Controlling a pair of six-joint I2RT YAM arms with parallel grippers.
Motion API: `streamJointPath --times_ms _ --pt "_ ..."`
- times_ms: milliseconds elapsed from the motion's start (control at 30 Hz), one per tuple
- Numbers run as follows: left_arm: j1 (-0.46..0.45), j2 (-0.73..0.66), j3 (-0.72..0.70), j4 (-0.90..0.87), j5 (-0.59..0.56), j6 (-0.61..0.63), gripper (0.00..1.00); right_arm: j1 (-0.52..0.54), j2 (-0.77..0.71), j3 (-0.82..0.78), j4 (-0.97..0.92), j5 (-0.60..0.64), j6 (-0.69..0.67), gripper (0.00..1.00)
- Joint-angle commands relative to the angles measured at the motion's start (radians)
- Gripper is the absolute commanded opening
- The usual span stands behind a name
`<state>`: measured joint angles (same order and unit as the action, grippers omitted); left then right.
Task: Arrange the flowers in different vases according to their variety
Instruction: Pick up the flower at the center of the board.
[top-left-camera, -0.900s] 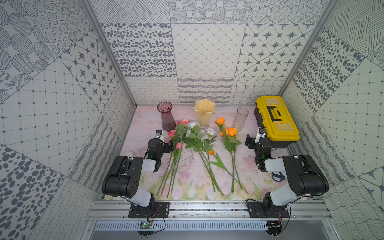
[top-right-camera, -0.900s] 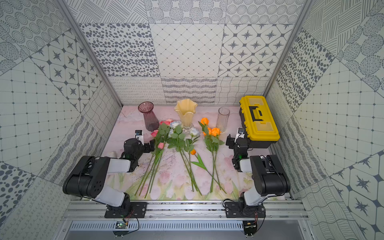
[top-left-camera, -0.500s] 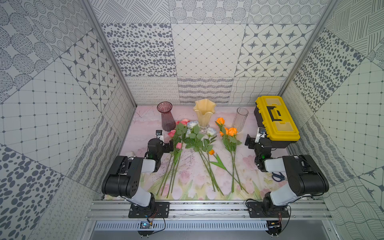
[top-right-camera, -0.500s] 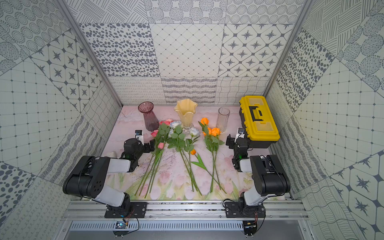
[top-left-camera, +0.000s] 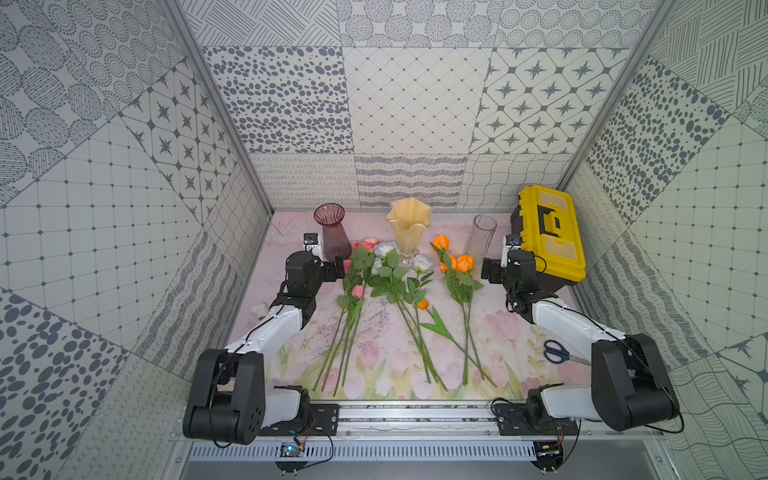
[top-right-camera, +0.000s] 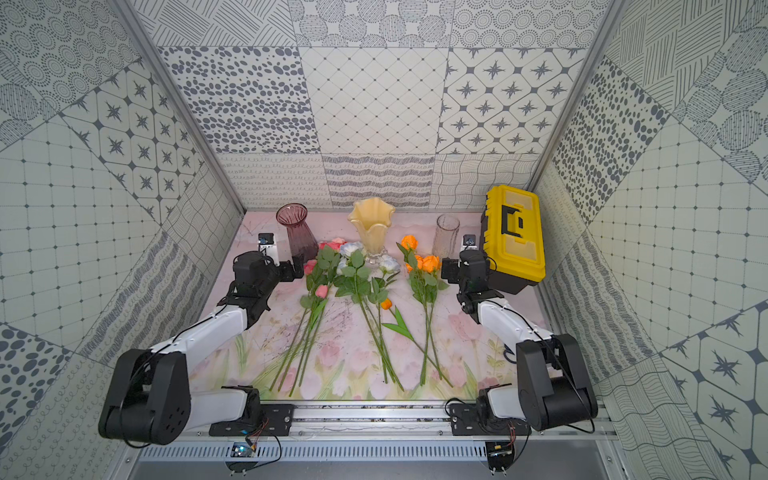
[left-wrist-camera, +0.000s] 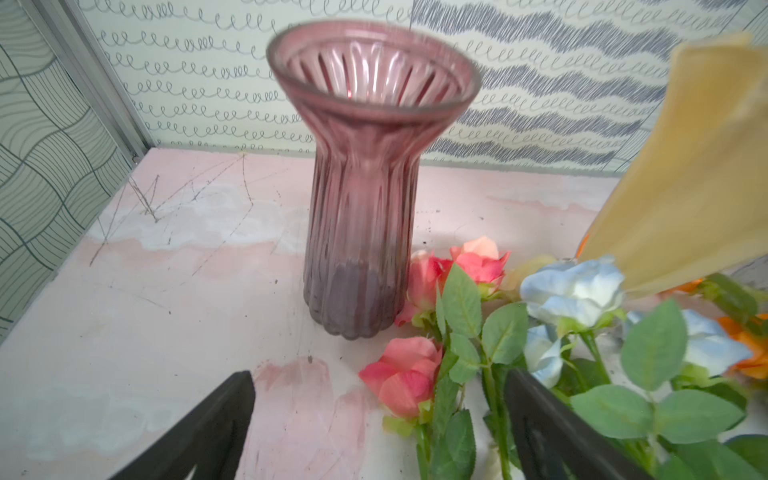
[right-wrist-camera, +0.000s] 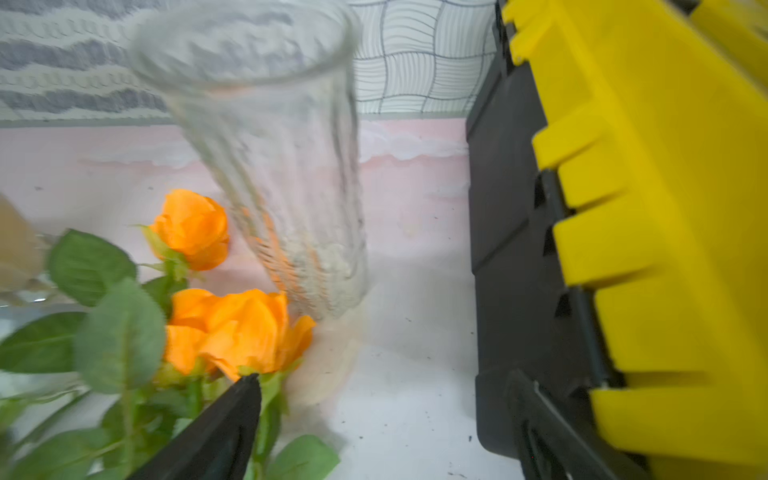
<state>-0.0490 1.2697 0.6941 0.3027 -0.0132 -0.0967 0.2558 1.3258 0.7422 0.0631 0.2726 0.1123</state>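
Three vases stand along the back: a purple vase (top-left-camera: 331, 230) (left-wrist-camera: 361, 208), a cream-yellow vase (top-left-camera: 408, 226) and a clear vase (top-left-camera: 482, 237) (right-wrist-camera: 270, 166). The flowers lie on the mat in front of them: pink roses (top-left-camera: 357, 291) (left-wrist-camera: 405, 376), white-blue roses (top-left-camera: 386, 249), orange roses (top-left-camera: 457, 262) (right-wrist-camera: 241, 328) and a small orange tulip (top-left-camera: 423, 304). My left gripper (top-left-camera: 338, 268) (left-wrist-camera: 378, 415) is open just before the purple vase, with a pink rose head lying on the mat beyond its fingers. My right gripper (top-left-camera: 488, 270) (right-wrist-camera: 382, 415) is open between the orange roses and the toolbox, holding nothing.
A yellow-and-black toolbox (top-left-camera: 548, 232) (right-wrist-camera: 644, 208) stands at the back right, close beside my right gripper. Blue-handled scissors (top-left-camera: 557, 352) lie near the right arm. A small white lump (top-left-camera: 259, 308) sits at the mat's left edge. Patterned walls enclose the table.
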Motion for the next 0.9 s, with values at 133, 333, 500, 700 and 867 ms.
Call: streamJointPath --times_ms 133,333,500,700,867 --pt "0.008 -0.172 0.045 -0.612 0.157 -0.16 0.99 0.179 -0.141 0.079 -0.532 -0.035 0.234 0.97" --pt "-0.027 -0.183 0.053 -0.698 0.208 -0.177 0.99 0.218 -0.221 0.036 -0.643 -0.193 0.344 0.97" --pt "-0.047 -0.168 0.06 -0.741 0.256 -0.178 0.99 0.231 -0.151 0.031 -0.692 -0.277 0.347 0.97" --pt "-0.075 -0.165 0.055 -0.728 0.278 -0.184 0.99 0.245 -0.078 0.035 -0.697 -0.285 0.343 0.93" --pt "-0.086 -0.162 0.053 -0.72 0.279 -0.189 0.99 0.267 -0.007 0.067 -0.708 -0.256 0.329 0.75"
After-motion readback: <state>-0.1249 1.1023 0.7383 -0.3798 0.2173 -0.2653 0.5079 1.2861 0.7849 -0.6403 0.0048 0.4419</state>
